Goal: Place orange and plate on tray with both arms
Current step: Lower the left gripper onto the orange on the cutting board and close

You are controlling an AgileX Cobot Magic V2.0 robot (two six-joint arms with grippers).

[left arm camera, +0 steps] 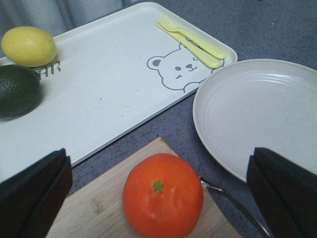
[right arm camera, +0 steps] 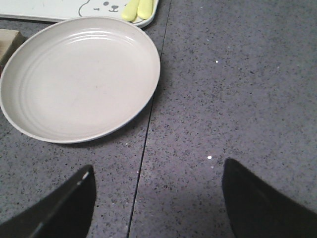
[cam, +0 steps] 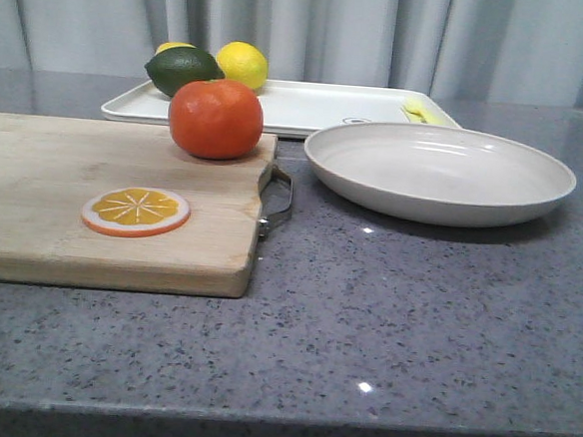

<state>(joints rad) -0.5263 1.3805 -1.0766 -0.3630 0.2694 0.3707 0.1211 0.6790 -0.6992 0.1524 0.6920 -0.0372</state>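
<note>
The orange (cam: 215, 118) sits on the far right corner of the wooden cutting board (cam: 54, 182). In the left wrist view the orange (left arm camera: 162, 195) lies between my wide-open left gripper's (left arm camera: 159, 191) fingers, apart from both. The off-white plate (cam: 439, 171) rests on the grey table right of the board; it also shows in the left wrist view (left arm camera: 257, 114) and the right wrist view (right arm camera: 79, 77). My right gripper (right arm camera: 156, 198) is open and empty above bare table beside the plate. The white tray (cam: 309, 105) lies behind; its bear print shows in the left wrist view (left arm camera: 114, 79).
A lemon (cam: 242, 64), a dark green avocado (cam: 182, 69) and another yellow fruit behind it sit on the tray's left end. Yellow cutlery (left arm camera: 190, 42) lies at its right end. An orange slice disc (cam: 136, 211) lies on the board. The board's metal handle (cam: 279, 200) faces the plate.
</note>
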